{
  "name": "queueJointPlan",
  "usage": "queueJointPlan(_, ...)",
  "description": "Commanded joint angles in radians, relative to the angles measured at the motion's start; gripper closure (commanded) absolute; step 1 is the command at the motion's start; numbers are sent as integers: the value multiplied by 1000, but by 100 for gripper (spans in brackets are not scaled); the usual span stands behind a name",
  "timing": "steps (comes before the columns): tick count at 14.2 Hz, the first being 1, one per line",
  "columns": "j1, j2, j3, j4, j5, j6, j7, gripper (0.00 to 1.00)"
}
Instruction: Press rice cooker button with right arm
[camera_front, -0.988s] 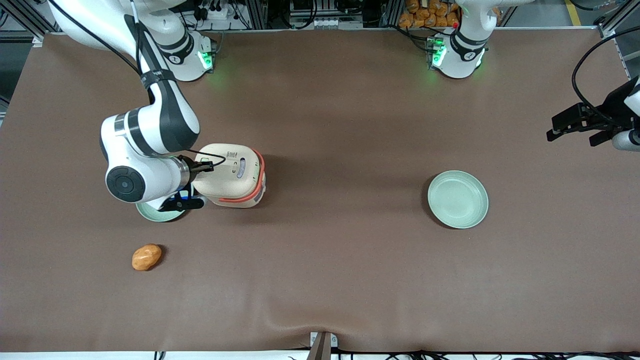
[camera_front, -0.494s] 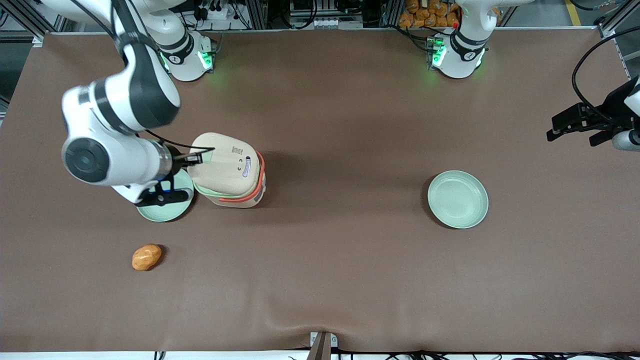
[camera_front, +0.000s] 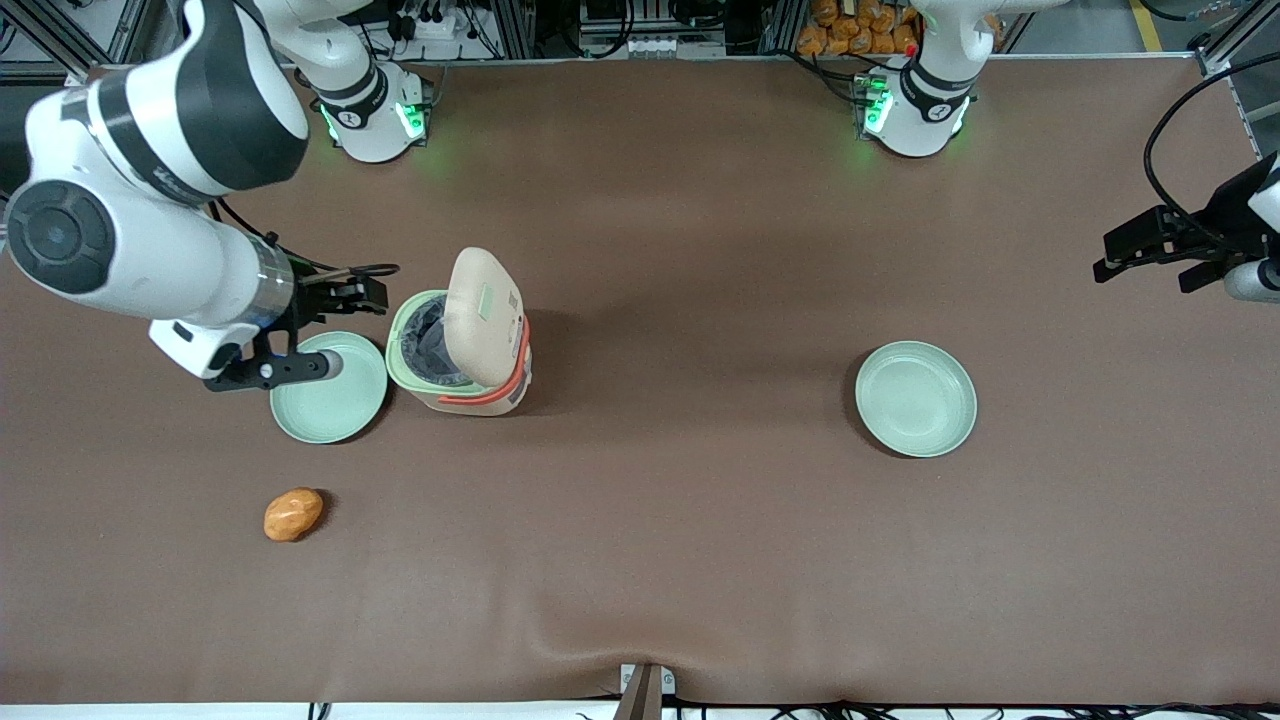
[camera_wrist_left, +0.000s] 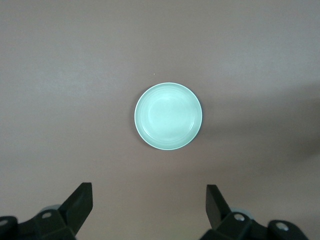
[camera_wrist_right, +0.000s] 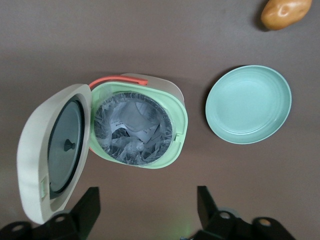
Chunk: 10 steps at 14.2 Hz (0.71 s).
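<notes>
Looks like you're basically done: the small cream rounded-square rice cooker (camera_front: 462, 345) has its lid (camera_front: 485, 315) popped up, and your black two-finger gripper (camera_front: 345, 292), spread wide and empty, hangs at its 9 o'clock over the round pale-green plate (camera_front: 330, 390).

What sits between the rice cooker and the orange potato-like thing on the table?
In the front view, a pale-green plate lies roughly between the rice cooker and the potato. The open gripper hangs above, beside the cooker.
</notes>
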Motion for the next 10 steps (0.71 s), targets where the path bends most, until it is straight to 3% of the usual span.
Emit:
queueJointPlan(1,-42,-88,11,2,-3,11,-2,0)
queueJointPlan(6,-143,-174,4,22,-13,26,-24,0)
queueJointPlan(10,-162,-187,-96,19,-62,26,-119,0)
